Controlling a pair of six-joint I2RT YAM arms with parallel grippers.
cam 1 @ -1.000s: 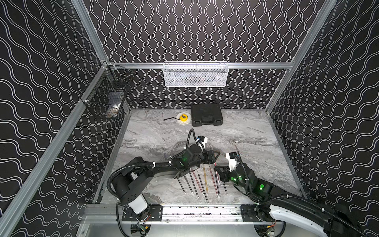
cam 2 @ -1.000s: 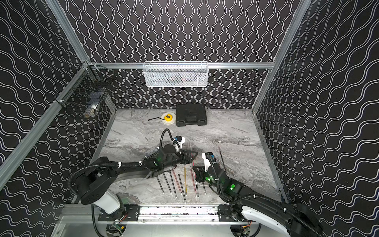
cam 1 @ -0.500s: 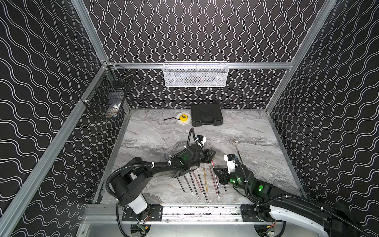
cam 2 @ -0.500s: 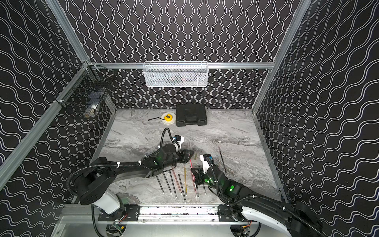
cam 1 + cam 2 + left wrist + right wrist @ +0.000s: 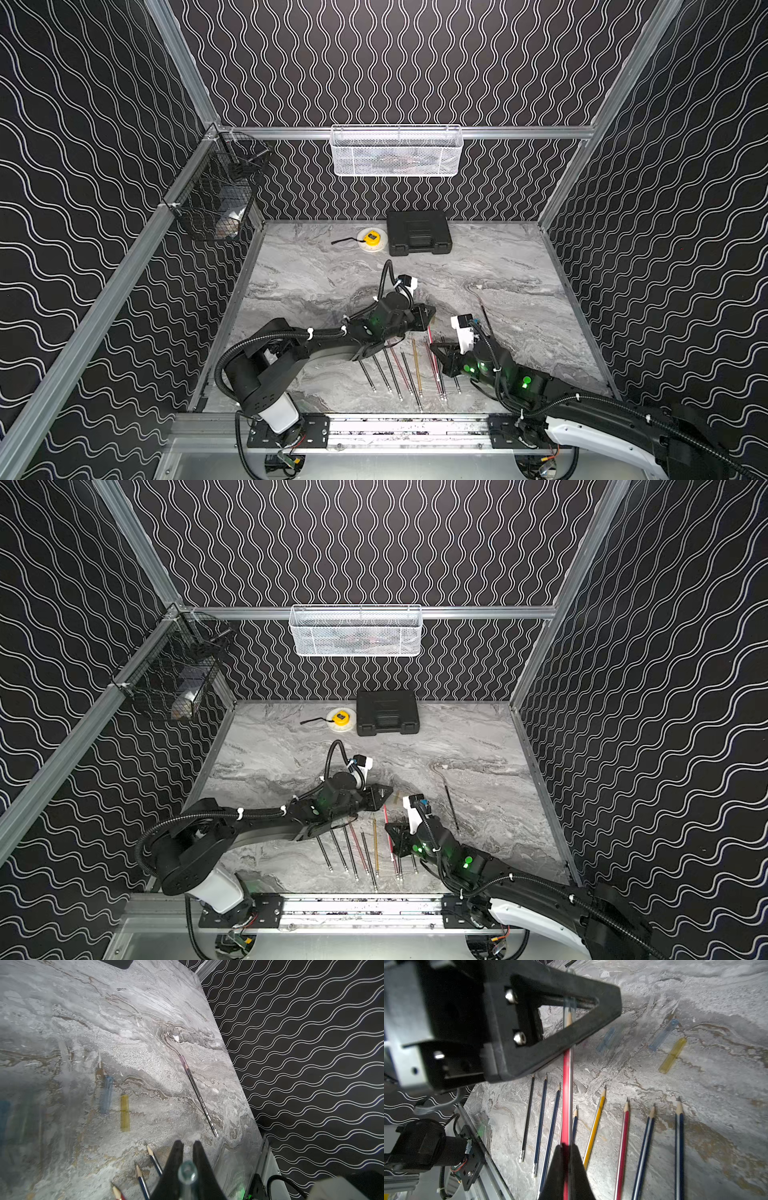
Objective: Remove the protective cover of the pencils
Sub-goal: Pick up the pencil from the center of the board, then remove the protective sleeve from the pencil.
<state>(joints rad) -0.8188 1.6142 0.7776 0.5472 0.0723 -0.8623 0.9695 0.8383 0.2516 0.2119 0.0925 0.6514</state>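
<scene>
My right gripper is shut on a red pencil and holds it off the table, pointing toward the left arm. The pencil's tip sits inside a clear protective cover, and my left gripper is shut on that cover. In both top views the two grippers meet above the row of pencils lying near the front edge. Loose covers lie on the marble: a yellow one and blue ones. One black pencil lies apart, to the right.
A black case and a yellow tape measure sit at the back of the table. On the back wall hangs a white mesh basket, and on the left rail a black wire basket.
My left gripper has gone from open to shut, closing on the cover at the red pencil's tip. The right gripper has stayed shut on the pencil and shifted slightly.
</scene>
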